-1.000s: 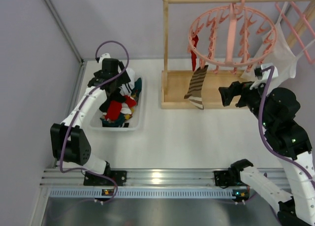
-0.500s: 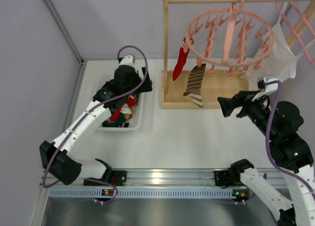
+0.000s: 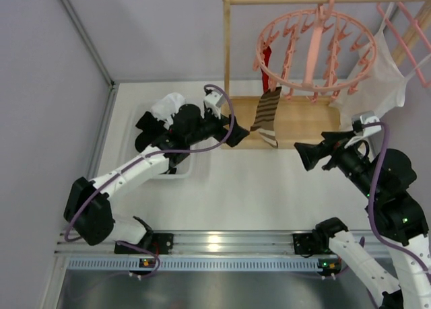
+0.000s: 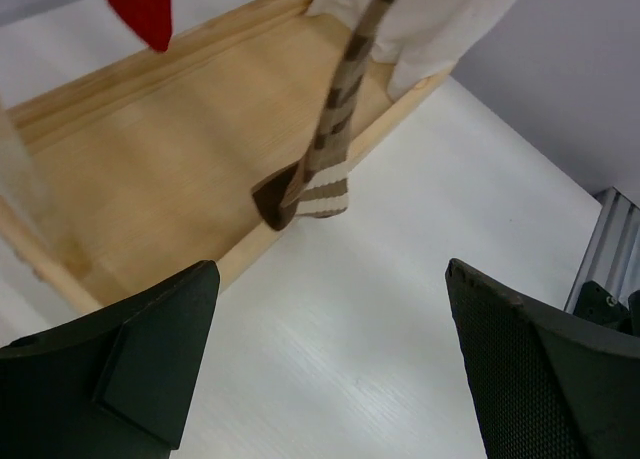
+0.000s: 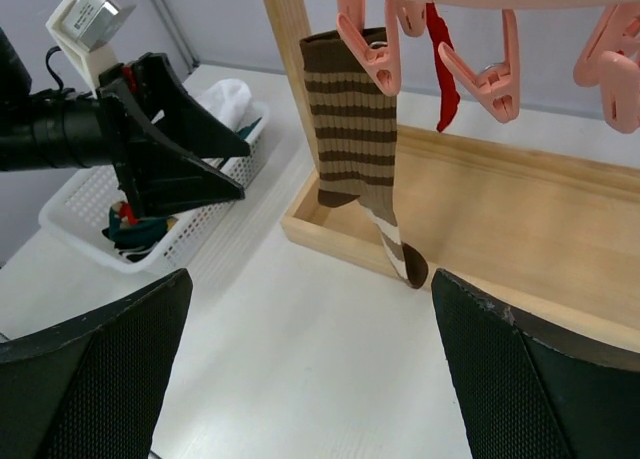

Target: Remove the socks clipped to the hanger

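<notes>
Nearest, the right gripper (image 3: 303, 154) was seen spread wide and empty, aimed across the white table (image 3: 256, 194) at the brown striped sock (image 3: 268, 118). It was probably waiting off to the right. From the other side the left gripper (image 3: 237, 135) was reached over past the white mesh basket (image 3: 183, 172). Its jaws too were parted wide with nothing between them. The hanging sock was framed squarely in its wrist view, so an approach was suggested rather than a grasp.

The ribbed knit sock was hung limp from one pink clip. Its toe was dangled just above the pale wooden stand (image 3: 303, 124), which is why it could be reached from both sides. Above, the round pink plastic hanger (image 3: 316, 88) was hooked over the wooden rail, rigid clips ringed beneath it. Farther back a small red sock (image 3: 267, 58) was left clipped, partly hidden by the ring. A thin white cloth (image 3: 384, 73) was draped at the far right. Two socks, it was judged, remained to be taken.
</notes>
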### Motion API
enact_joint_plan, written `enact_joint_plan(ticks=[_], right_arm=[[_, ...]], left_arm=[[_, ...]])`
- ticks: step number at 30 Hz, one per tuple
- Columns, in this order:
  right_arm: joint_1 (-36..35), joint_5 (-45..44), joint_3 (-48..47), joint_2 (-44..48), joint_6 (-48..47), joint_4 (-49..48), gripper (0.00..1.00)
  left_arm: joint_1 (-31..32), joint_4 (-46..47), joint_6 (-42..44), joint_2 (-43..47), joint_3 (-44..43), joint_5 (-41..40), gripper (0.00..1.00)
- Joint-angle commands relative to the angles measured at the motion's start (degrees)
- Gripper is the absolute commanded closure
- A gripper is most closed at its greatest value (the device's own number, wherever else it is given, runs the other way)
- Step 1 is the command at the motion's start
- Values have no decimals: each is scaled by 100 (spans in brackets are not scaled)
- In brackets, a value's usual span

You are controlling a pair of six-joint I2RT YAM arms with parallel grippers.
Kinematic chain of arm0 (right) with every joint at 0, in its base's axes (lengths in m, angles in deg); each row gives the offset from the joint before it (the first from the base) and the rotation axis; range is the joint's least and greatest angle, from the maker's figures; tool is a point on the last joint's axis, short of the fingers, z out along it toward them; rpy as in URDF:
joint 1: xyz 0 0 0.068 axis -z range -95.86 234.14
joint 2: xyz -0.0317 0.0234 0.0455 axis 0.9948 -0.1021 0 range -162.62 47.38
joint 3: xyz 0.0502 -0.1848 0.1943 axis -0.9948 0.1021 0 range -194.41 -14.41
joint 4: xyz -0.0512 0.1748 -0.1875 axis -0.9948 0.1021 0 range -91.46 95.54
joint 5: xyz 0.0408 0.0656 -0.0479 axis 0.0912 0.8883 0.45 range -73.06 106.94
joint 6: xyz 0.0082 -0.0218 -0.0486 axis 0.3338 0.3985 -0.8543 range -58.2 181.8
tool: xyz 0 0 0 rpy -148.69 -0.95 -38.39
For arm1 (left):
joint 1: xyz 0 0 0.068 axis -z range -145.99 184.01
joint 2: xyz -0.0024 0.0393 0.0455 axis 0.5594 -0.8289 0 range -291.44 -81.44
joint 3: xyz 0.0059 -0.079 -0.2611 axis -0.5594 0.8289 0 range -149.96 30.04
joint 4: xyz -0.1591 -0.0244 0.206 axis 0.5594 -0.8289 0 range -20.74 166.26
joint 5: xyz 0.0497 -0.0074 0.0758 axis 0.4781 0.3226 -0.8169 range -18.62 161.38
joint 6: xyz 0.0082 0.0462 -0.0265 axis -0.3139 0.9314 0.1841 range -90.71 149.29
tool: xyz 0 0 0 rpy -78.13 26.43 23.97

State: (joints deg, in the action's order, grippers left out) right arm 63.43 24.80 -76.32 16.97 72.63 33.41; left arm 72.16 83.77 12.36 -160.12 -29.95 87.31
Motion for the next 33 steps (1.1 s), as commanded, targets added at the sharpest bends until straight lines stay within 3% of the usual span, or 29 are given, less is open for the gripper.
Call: enact_joint_plan(ticks=[1, 11, 16, 24, 27, 28, 29, 31, 32, 33], right_arm=[[93, 286, 152, 141, 139, -288, 0], [102, 1288, 531, 378, 306, -771, 1], [102, 1297, 496, 431, 262, -754, 1], [102, 1332, 583, 422, 200, -859, 1], [102, 1385, 654, 396, 183, -956, 1], [102, 1394, 671, 396, 200, -1000, 1], [93, 1377, 698, 396, 235, -1052, 1], [102, 1368, 768, 413, 349, -1245, 0], [102, 1359, 794, 431, 515, -1333, 1], [93, 1367, 838, 448, 569, -1517, 1]], left_arm=[[315, 1305, 636, -209, -101, 553, 2], [465, 1332, 1078, -1509, -1084, -71, 2], [465, 1332, 1209, -1835, -1322, -616, 2], [465, 1332, 1403, -2345, -1683, -459, 5], [465, 1341, 1368, -2512, -1806, -187, 26], [465, 1358, 1333, -2565, -1823, -169, 48], [465, 1376, 1306, -2583, -1858, -151, 59], [474, 1376, 1183, -2583, -1885, -151, 76], [483, 1385, 1148, -2557, -1868, -177, 89], [518, 1385, 1104, -2539, -1850, -256, 92]])
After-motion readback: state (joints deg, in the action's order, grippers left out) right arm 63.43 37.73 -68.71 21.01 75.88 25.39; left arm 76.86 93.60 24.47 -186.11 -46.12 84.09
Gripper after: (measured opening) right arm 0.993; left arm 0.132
